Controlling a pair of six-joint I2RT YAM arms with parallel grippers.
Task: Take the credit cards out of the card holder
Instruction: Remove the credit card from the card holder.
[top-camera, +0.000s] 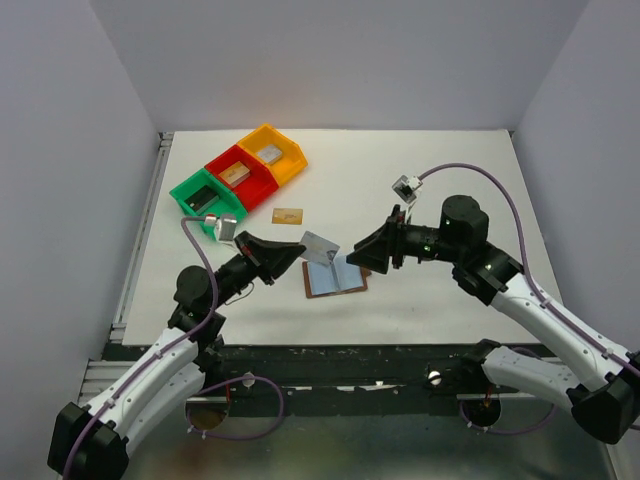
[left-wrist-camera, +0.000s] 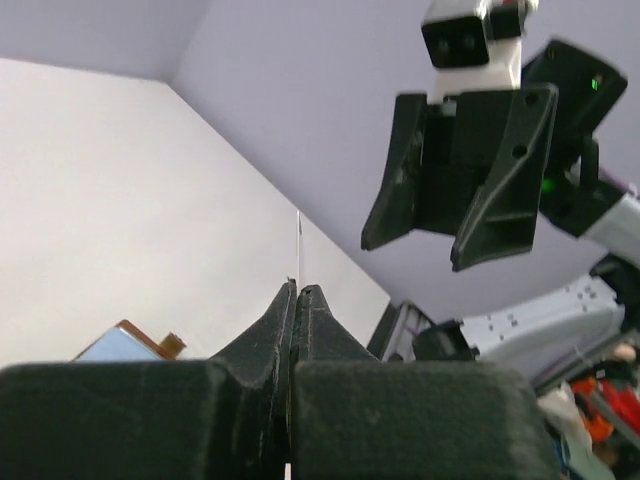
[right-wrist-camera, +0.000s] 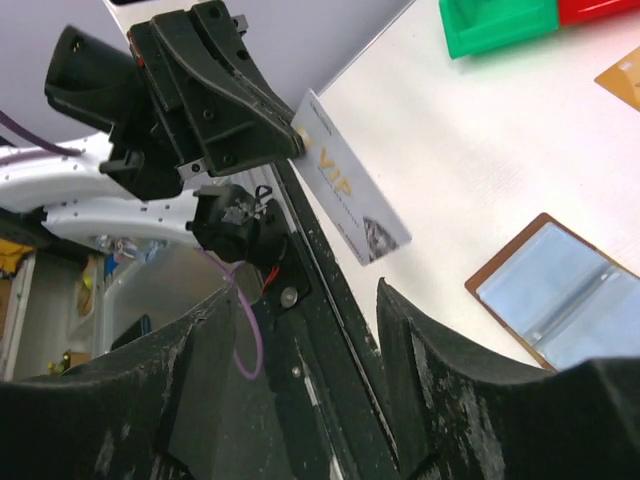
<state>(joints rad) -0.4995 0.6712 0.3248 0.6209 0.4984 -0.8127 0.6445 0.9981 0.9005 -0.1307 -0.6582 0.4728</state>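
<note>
Leaning my left arm and right arm high over table centre, wrists facing. Card holder lies open near front edge. My left gripper pinches silvery card above holder, long axis pointing at my right gripper, spread, clear of card.

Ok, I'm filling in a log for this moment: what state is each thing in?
left gripper: shut on the silvery card, held off the table
right gripper: open, empty
card holder: lying open on the table
gold card: out, flat on the table
</note>
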